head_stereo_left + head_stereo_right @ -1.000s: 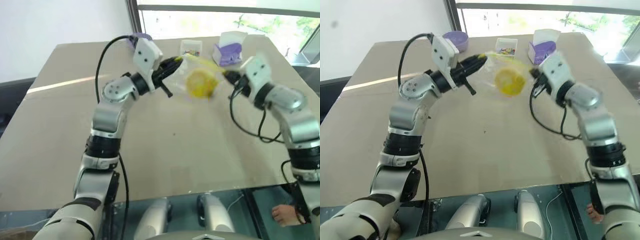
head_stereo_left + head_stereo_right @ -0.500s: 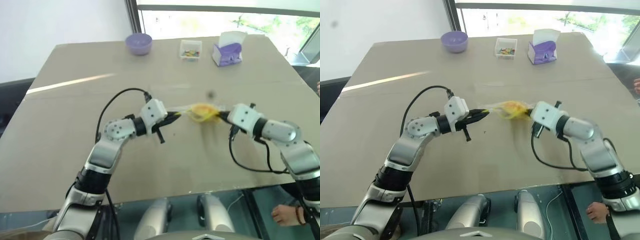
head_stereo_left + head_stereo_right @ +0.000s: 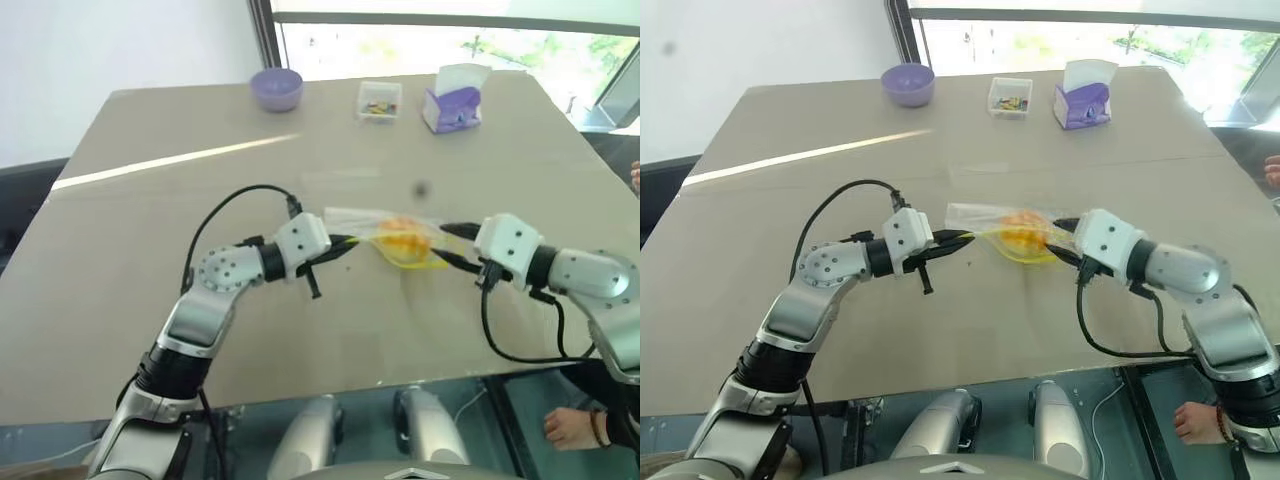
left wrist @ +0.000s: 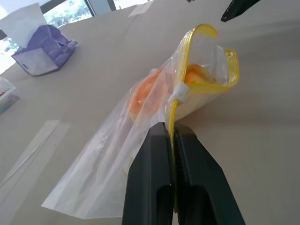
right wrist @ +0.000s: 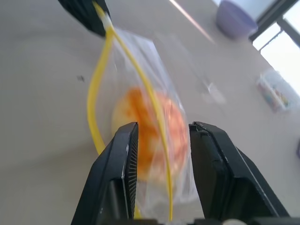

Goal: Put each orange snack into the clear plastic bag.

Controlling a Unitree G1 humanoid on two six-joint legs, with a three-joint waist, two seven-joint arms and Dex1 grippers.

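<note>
The clear plastic bag (image 3: 350, 220) lies on the table (image 3: 120, 260) near the middle, its yellow seal strip gaping towards the right. The orange snack (image 3: 405, 238) sits inside it, seen through the plastic (image 4: 145, 93). My left gripper (image 3: 343, 241) is shut on the yellow strip at the bag's left end, and the strip runs up between its fingers (image 4: 171, 127). My right gripper (image 3: 452, 246) is at the bag's mouth on the right. It stands open, its fingers (image 5: 123, 154) on either side of the strip and not pinching it.
At the table's far edge stand a purple bowl (image 3: 277, 87), a small clear box of colourful bits (image 3: 380, 100) and a purple tissue box (image 3: 455, 100). A person's hand (image 3: 568, 430) shows below the table's near right corner.
Both arms have come down and back, bringing the bag with the snack from the air onto the table. The right gripper has opened and let go of the strip.
</note>
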